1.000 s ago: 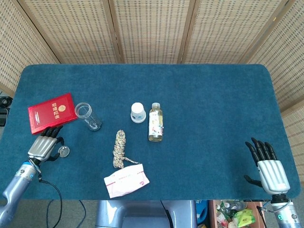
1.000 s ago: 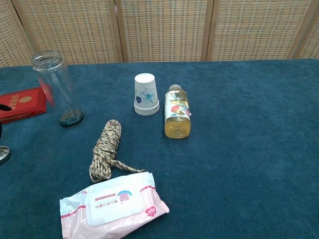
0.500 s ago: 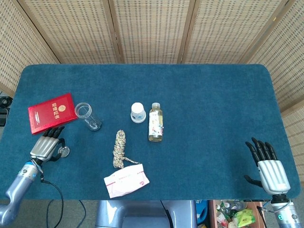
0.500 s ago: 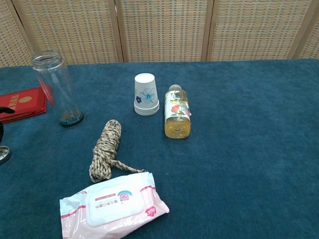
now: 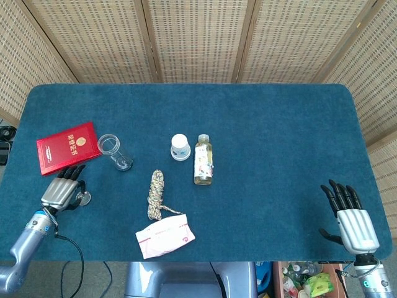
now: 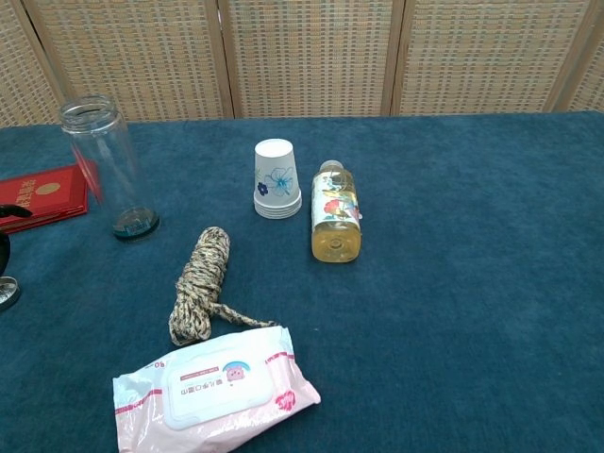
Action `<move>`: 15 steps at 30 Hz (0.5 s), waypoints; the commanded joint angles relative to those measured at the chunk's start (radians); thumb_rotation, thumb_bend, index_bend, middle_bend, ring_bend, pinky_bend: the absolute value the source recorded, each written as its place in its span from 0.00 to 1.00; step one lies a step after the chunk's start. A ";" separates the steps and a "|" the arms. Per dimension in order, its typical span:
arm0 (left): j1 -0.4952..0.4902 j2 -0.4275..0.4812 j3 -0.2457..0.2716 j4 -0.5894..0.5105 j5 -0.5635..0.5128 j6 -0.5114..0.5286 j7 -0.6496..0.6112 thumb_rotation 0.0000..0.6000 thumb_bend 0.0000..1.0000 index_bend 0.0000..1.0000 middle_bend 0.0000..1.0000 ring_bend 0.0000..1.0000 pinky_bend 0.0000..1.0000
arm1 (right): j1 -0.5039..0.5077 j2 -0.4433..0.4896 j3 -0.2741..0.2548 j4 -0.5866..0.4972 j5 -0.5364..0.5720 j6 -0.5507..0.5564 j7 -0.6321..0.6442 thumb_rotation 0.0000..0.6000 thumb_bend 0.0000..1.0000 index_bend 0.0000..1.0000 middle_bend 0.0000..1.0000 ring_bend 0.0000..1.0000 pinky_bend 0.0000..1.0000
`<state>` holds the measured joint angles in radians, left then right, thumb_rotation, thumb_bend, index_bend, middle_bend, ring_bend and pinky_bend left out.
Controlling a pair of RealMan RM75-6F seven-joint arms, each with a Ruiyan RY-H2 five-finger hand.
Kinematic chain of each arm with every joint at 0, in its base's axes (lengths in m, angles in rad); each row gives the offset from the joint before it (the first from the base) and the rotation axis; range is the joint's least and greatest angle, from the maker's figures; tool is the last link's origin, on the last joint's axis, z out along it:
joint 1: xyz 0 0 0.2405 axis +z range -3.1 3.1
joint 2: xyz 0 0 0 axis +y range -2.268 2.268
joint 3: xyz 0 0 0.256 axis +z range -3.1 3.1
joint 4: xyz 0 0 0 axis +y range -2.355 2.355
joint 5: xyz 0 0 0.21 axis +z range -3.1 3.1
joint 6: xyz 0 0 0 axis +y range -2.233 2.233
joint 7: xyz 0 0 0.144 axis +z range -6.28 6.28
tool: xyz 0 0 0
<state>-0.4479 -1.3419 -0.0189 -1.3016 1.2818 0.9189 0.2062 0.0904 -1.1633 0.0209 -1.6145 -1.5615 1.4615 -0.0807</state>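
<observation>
Lid, a small round metal cap, lay flat on the tabletop beside the left hand, whose fingers curled loosely over it without clearly gripping; likely light, stiff, slippery, best pinched at the rim; right hand was open.

Bright, even light; seemingly sharp.

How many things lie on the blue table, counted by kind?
Red booklet: 1
Glass jar: 1
Small metal lid beside the left hand: 1
Stack of paper cups: 1
Drink bottle, lying down: 1
Coil of rope: 1
Pack of wet wipes: 1
Total: 7
</observation>
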 commanded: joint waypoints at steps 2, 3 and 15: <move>-0.001 -0.002 0.001 0.001 0.000 0.000 0.000 1.00 0.39 0.50 0.00 0.00 0.00 | 0.000 0.000 0.000 0.000 -0.001 0.001 0.001 1.00 0.00 0.07 0.00 0.00 0.00; -0.001 -0.004 0.002 0.002 0.001 0.001 0.000 1.00 0.39 0.50 0.00 0.00 0.00 | 0.000 0.000 0.000 0.000 -0.001 0.001 0.001 1.00 0.00 0.07 0.00 0.00 0.00; -0.002 -0.017 0.003 0.010 0.000 0.007 -0.002 1.00 0.40 0.52 0.00 0.00 0.00 | -0.002 0.000 0.000 0.002 -0.003 0.005 0.004 1.00 0.00 0.07 0.00 0.00 0.00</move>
<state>-0.4505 -1.3587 -0.0156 -1.2914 1.2819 0.9263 0.2043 0.0885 -1.1632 0.0209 -1.6130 -1.5649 1.4669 -0.0763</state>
